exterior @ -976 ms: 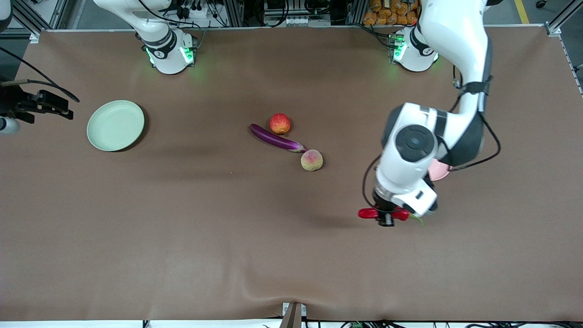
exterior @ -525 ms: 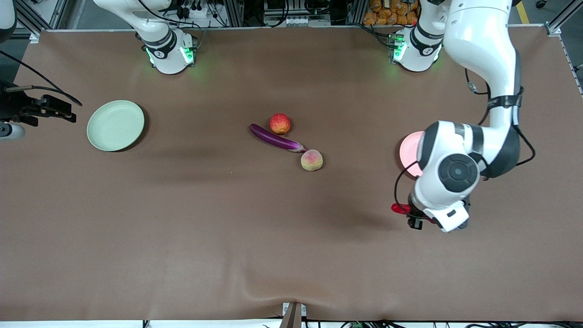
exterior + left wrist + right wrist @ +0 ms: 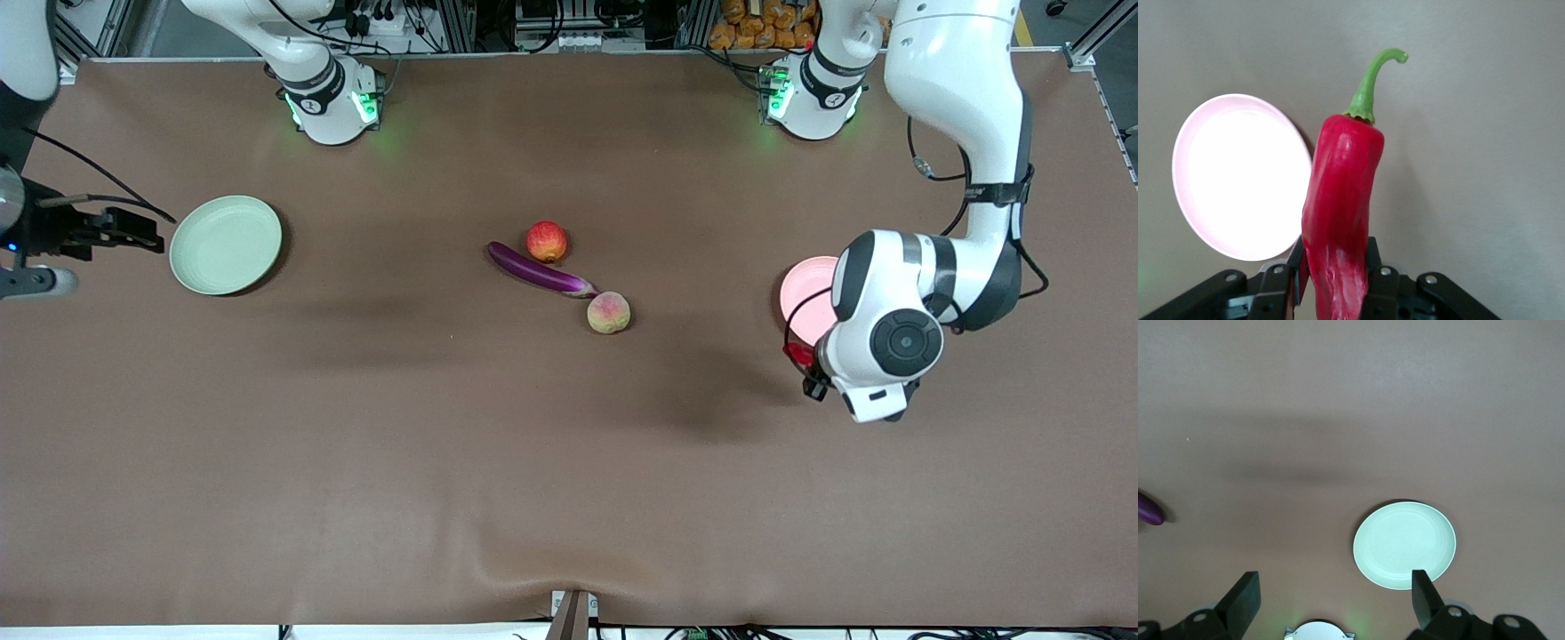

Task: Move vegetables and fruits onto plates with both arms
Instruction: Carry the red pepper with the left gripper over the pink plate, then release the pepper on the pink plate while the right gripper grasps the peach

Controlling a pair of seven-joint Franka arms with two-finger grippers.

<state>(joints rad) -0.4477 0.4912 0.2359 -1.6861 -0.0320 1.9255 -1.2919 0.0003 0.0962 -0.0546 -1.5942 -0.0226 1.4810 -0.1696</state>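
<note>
The red chili pepper (image 3: 1341,213) hangs clamped in the left gripper (image 3: 1335,267), over the brown table (image 3: 444,444) just beside the pink plate (image 3: 805,289) near the left arm's edge. This looks like the carry step; next, centre it over the plate and let go. The right gripper (image 3: 1331,593), fingers spread and empty, waits by the green plate (image 3: 226,244). Apple (image 3: 546,241), eggplant (image 3: 538,269) and peach (image 3: 608,312) lie mid-table.

Mid-bench: apple (image 3: 546,241), eggplant (image 3: 540,269), peach (image 3: 609,313) clustered. Green plate (image 3: 226,244) toward right arm's end; pink plate (image 3: 805,289) toward left arm's end.
</note>
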